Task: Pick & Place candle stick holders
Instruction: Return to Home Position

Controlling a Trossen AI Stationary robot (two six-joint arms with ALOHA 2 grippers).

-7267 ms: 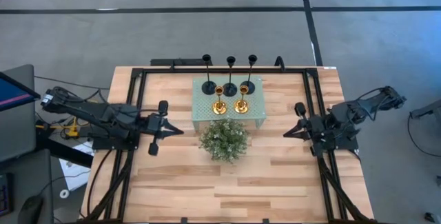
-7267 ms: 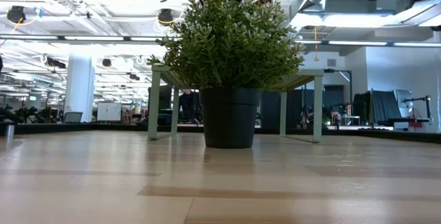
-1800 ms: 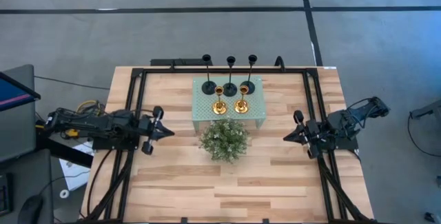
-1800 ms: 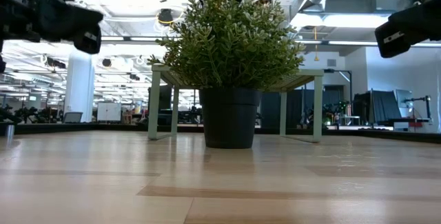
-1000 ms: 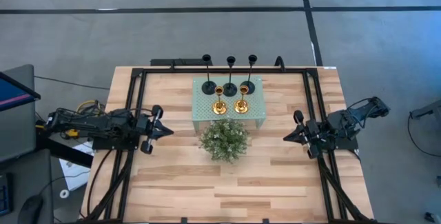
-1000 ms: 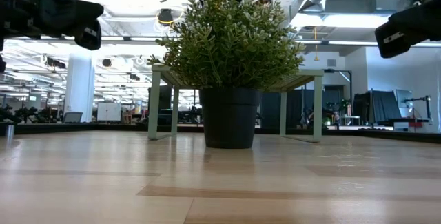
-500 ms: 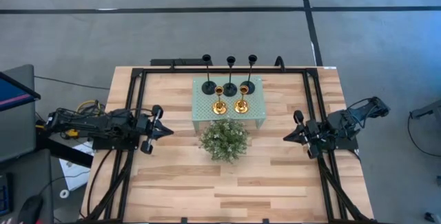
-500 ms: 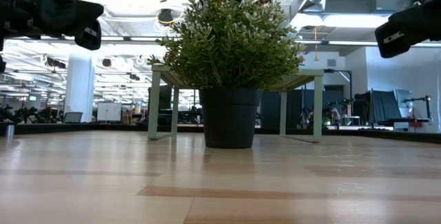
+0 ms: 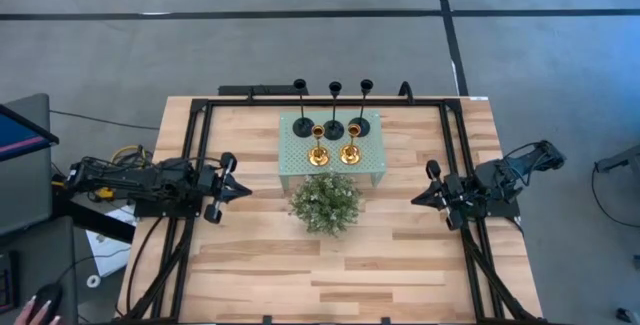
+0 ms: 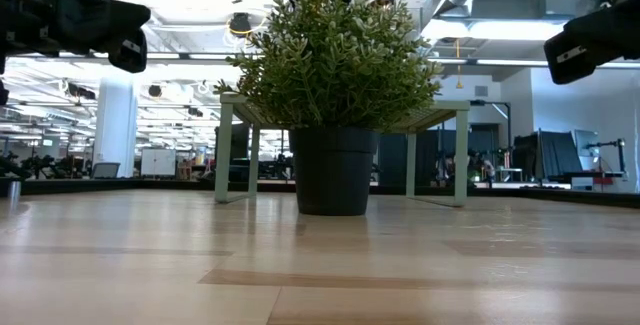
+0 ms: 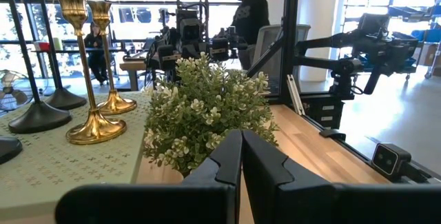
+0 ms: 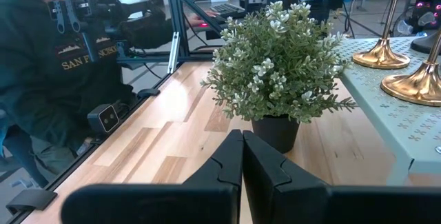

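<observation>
All five candle stick holders [image 9: 333, 135] stand on the shelf [image 9: 292, 168], so my left gripper [image 9: 244, 190] and right gripper [image 9: 416, 198], both closed and empty, need only settle home near the side edges of the bench [image 9: 400, 265].

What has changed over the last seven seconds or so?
Both arms sank lower. The left gripper also drew back leftward, while the right gripper hardly shifted sideways. Both are shut and empty. The five candle stick holders on the shelf and the plant have not moved.
</observation>
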